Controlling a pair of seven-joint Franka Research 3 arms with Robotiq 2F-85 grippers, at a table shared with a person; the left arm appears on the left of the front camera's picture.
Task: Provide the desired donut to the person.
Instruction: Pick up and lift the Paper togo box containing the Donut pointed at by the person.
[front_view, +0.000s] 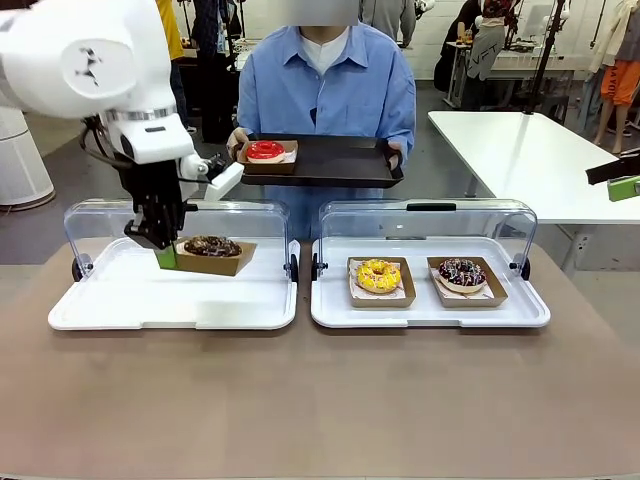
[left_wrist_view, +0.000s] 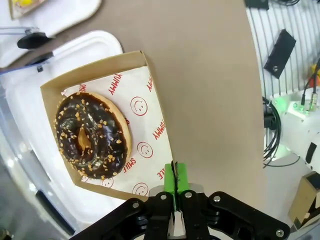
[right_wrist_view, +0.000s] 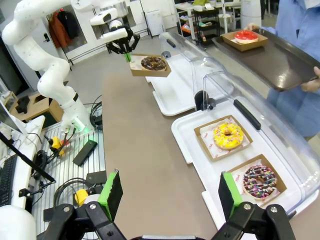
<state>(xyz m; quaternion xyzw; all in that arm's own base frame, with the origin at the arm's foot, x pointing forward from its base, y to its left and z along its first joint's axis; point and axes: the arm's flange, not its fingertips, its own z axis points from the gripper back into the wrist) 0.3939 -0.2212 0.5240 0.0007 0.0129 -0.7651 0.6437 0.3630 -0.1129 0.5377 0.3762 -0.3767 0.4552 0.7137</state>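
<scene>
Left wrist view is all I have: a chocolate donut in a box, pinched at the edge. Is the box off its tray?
Observer: Yes. The right wrist view shows the left gripper holding the box in the air above the white tray.
Operator: Where is the person?
Observer: The person stands across the table, holding out a dark tray with a red donut on it.
Operator: And the right gripper?
Observer: The right gripper is open and empty, raised off to the right of the yellow donut.
</scene>
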